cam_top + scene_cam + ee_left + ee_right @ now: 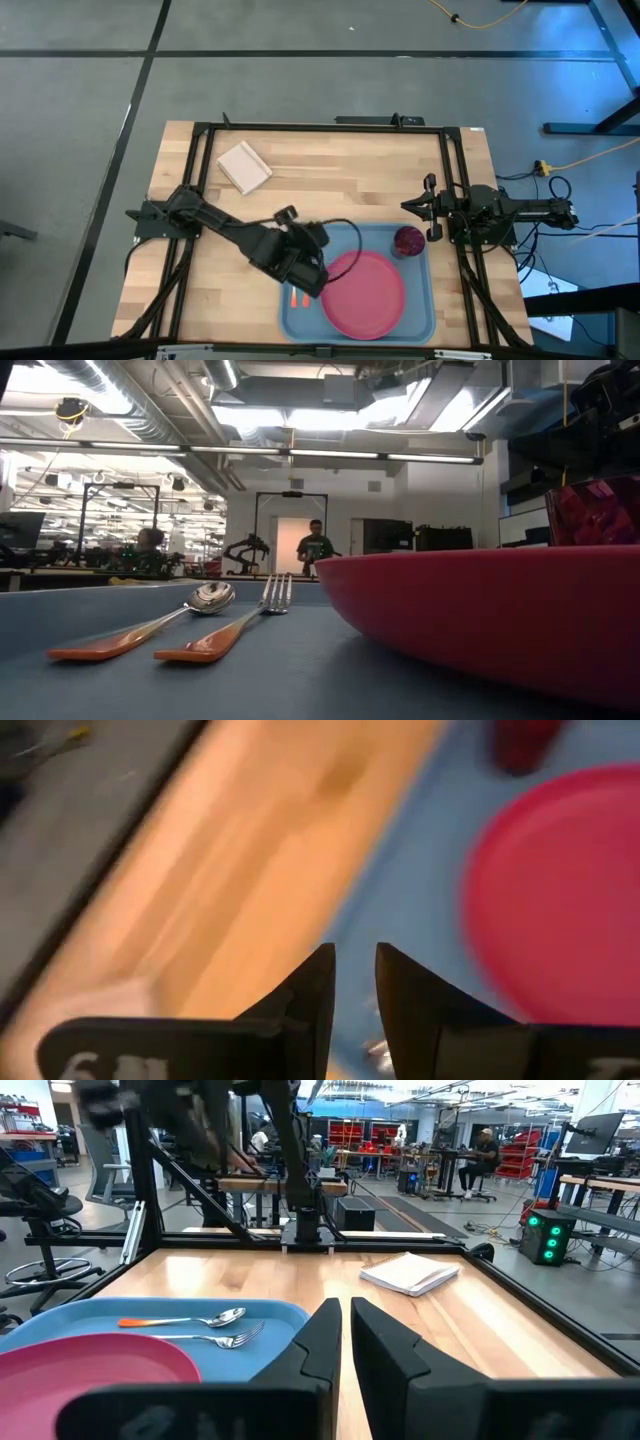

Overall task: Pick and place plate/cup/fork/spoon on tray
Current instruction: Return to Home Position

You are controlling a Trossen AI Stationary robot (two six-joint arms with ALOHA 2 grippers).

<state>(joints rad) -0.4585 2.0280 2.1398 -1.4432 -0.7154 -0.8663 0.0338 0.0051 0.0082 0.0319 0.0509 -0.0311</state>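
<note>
The light-blue tray point(420, 315) lies at the table's near edge. The pinkish-red plate point(365, 293) lies flat in it, and the dark red cup point(408, 241) stands in its far right corner. The spoon point(210, 597) and the fork point(275, 592) lie side by side on the tray floor at its left end, orange handles point(298, 298) toward the near edge. My left gripper point(312, 283) hovers over the tray's left end, high above the fork and spoon, slightly open and empty point(355, 970). My right gripper point(412, 208) waits shut at the table's right side, beyond the cup.
A white square pad point(244, 167) lies at the table's far left; it also shows in the right wrist view point(410, 1272). A black frame point(320, 127) runs along the table's far and side edges. Bare wood lies between the pad and the tray. People show in the room behind.
</note>
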